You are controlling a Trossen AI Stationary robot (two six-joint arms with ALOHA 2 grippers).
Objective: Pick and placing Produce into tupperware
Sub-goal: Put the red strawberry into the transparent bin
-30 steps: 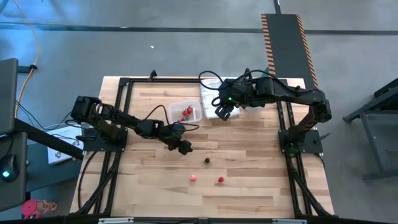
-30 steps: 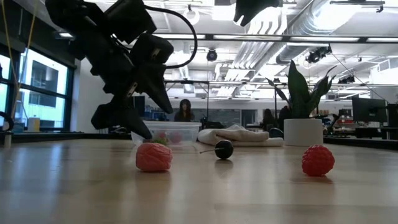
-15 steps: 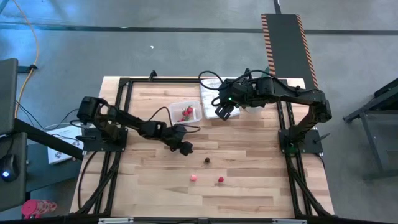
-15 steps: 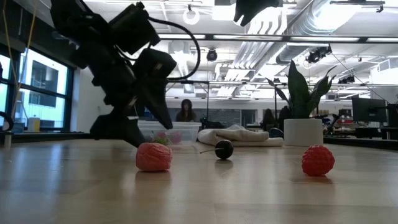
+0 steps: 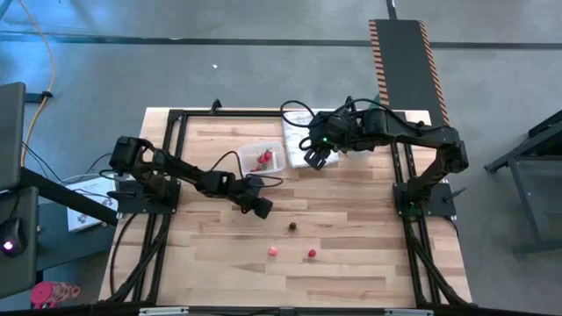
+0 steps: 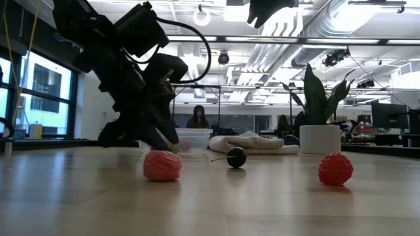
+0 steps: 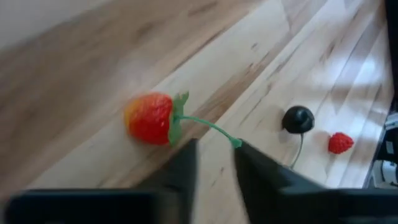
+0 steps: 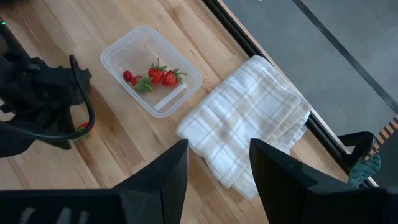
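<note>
A red strawberry (image 7: 148, 118) with a long green stem lies on the wooden table just ahead of my left gripper (image 7: 216, 158). That gripper is open by a narrow gap and low over the table's middle (image 5: 261, 206). The stem's free end (image 7: 235, 142) lies at one fingertip. A dark cherry (image 5: 292, 226), a pink berry (image 5: 274, 250) and a red raspberry (image 5: 312, 254) lie nearer the front edge. The clear tub (image 8: 152, 70) holds several red pieces (image 8: 163, 76). My right gripper (image 8: 217, 168) is open and empty, high above the towel near the tub (image 5: 314, 158). My left gripper comes at the strawberry slanting down from the table's left. The stem's free end (image 7: 236, 143) lies at the tip of one finger (image 7: 249, 163). I cannot tell whether it touches. The strawberry lies on the table.
A white checked folded towel (image 8: 249, 124) lies right of the tub. A white pot with a green plant (image 6: 319, 139) stands at the far right. Black frame rails (image 5: 171, 149) run along the table's sides. Bare wood lies at the front (image 5: 290, 281).
My left gripper has come down toward the table beside the strawberry, its fingertips now low at the tabletop, staying near the same spot over the table's middle. The fruit pieces on the table have kept still.
</note>
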